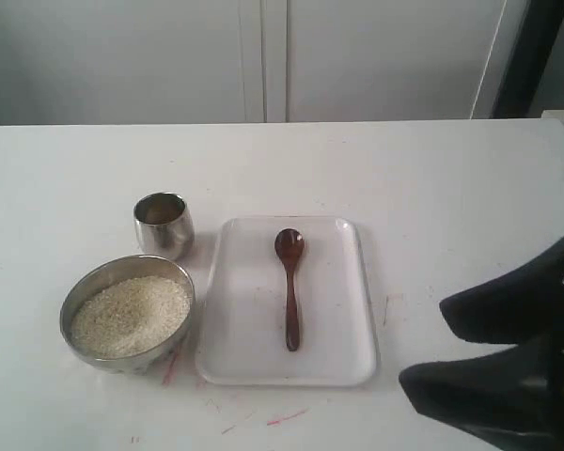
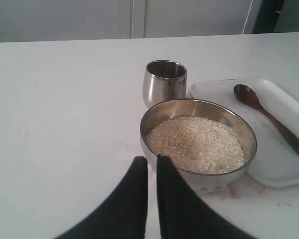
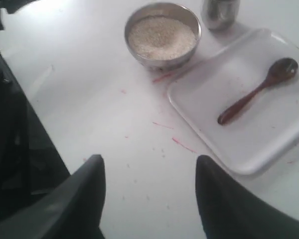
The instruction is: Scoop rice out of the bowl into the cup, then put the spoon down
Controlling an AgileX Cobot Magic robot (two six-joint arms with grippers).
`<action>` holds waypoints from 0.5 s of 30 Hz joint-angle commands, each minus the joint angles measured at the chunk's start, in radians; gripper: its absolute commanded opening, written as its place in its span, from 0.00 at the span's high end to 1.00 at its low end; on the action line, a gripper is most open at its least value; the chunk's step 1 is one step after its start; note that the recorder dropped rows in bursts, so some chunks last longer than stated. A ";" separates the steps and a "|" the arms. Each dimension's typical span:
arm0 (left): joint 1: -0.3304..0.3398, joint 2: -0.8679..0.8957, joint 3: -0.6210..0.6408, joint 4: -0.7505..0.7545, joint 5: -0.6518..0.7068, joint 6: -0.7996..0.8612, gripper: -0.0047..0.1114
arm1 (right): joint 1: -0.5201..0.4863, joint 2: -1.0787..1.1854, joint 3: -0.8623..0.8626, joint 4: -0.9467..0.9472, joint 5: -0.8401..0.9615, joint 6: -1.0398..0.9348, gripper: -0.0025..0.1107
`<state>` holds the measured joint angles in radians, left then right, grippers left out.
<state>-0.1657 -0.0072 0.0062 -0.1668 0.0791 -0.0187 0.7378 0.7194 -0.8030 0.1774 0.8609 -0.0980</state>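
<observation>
The wide steel bowl (image 1: pixel 128 314) sits at the front left of the table, heaped with off-white rice (image 1: pixel 132 315). Just behind it stands the small steel cup (image 1: pixel 164 225). To their right, the dark wooden spoon (image 1: pixel 289 287) lies lengthwise on a white tray (image 1: pixel 348 357), head pointing away. My right gripper (image 1: pixel 423 343) hovers at the front right corner, open and empty, apart from the tray. In the right wrist view it (image 3: pixel 149 164) hangs over bare table, short of the spoon (image 3: pixel 254 92). My left gripper (image 2: pixel 152 162) is shut and empty, just short of the bowl (image 2: pixel 198 142); it does not show in the exterior view.
Red marks (image 1: pixel 287 416) streak the white tabletop near the front. A pale wall with a vertical seam (image 1: pixel 263 56) backs the table's far edge. In the right wrist view the table's edge (image 3: pixel 25 94) drops off to dark floor.
</observation>
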 commanded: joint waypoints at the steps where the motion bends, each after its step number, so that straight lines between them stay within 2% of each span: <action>1: -0.006 0.007 -0.006 -0.010 -0.003 0.000 0.84 | 0.001 -0.040 0.030 0.035 -0.003 -0.031 0.52; 7: -0.006 0.007 -0.006 -0.010 -0.003 0.000 0.84 | 0.001 -0.051 0.037 0.003 0.044 -0.030 0.52; 15: -0.006 0.007 -0.006 -0.010 -0.003 0.000 0.84 | 0.001 -0.051 0.038 0.008 -0.057 -0.030 0.52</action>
<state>-0.1657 -0.0072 0.0062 -0.1668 0.0791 -0.0187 0.7378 0.6768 -0.7673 0.1866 0.8463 -0.1152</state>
